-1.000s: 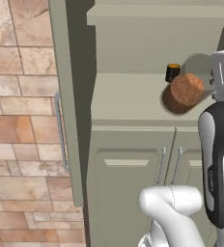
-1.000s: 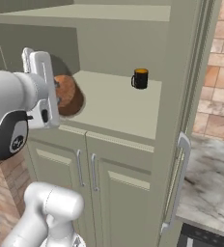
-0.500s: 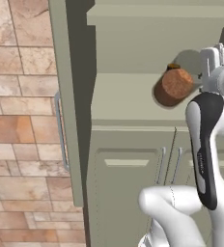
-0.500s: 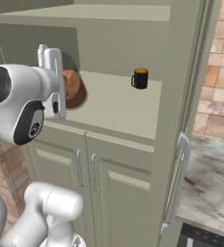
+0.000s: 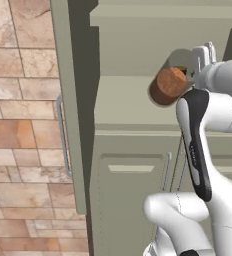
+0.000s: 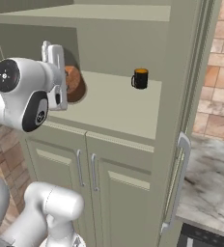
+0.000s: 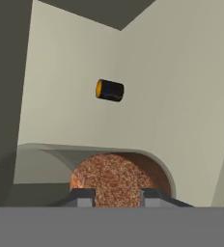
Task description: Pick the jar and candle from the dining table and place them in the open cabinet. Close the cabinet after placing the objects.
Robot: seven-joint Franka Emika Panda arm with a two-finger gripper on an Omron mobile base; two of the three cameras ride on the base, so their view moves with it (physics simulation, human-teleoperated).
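My gripper (image 5: 197, 67) (image 6: 60, 92) (image 7: 116, 196) is shut on the jar (image 5: 169, 85), which lies tipped on its side in the grip. The brown powder shows through its glass (image 6: 74, 83) (image 7: 119, 174). The jar hangs just above the flat inner shelf (image 5: 128, 105) (image 6: 114, 108) of the sage-green cabinet, toward the shelf's left half as the right base view shows it. I cannot tell whether it touches the shelf. The candle and the dining table are out of view.
A short black cylinder with an orange top (image 6: 140, 78) (image 7: 109, 90) stands further back on the shelf. The cabinet's open doors (image 5: 68, 110) (image 6: 181, 144) flank the opening, with closed lower doors (image 6: 85, 169) beneath. A marbled countertop (image 6: 210, 178) lies to the right, a brick wall (image 5: 18, 125) to the left.
The arm has carried the jar deeper into the cabinet over the shelf, leftward in the left base view. The grip on the jar is unchanged.
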